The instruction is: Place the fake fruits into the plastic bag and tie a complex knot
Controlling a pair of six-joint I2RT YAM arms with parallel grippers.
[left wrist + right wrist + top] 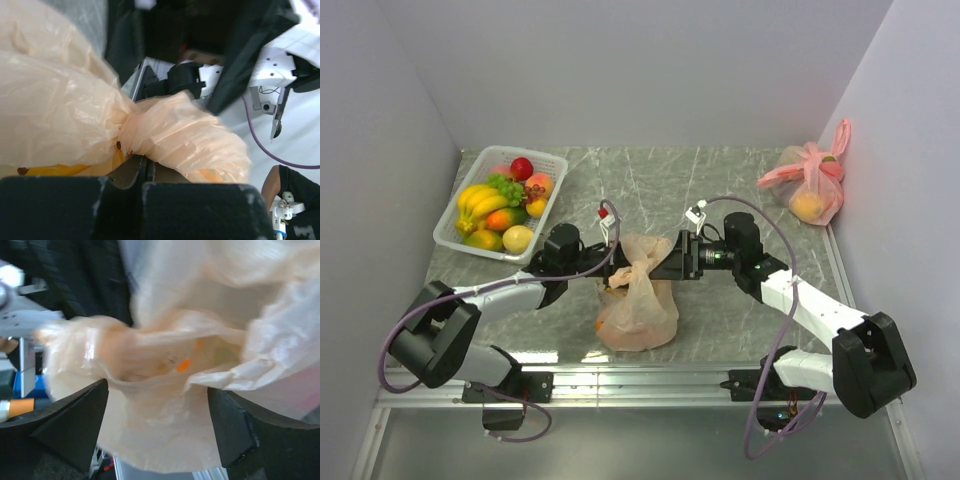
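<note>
– Grey marbled table (720,190), plain pale walls on three sides. Biggest item on it?
– White plastic basket (545,158), far left corner. It holds the glossy plastic fruits (505,205): yellow bananas, green grapes, a red apple, some orange-red pieces.
– The task bag?
– Thin translucent peach-orange plastic bag (638,310), centre of the table toward the near edge, between the two arms. The belly bulges, and something orange shows through the film on its left. Left wrist view also shows a yellow shape behind the film.
– Any other bag?
– Pink tied plastic bag (810,185), far right corner by the wall, well apart, with a yellow fruit inside.
– Grippers?
– Left gripper (607,268) meets the bag's neck from the left. Its black fingers (200,210) are clenched to a thin slit, with film bunched right at the slit, so it is gripping the bag. Right gripper (660,262) sits at the neck from the right. Its fingers (75,425) are spread wide and released, and loose film fills the gap.
– Knot?
– Twisted knot of the handles (131,132), at the top of the bag between both grippers, with a crumpled lobe on either side.
– Smallest detail?
– Small bit of orange fruit showing past the film.
</note>
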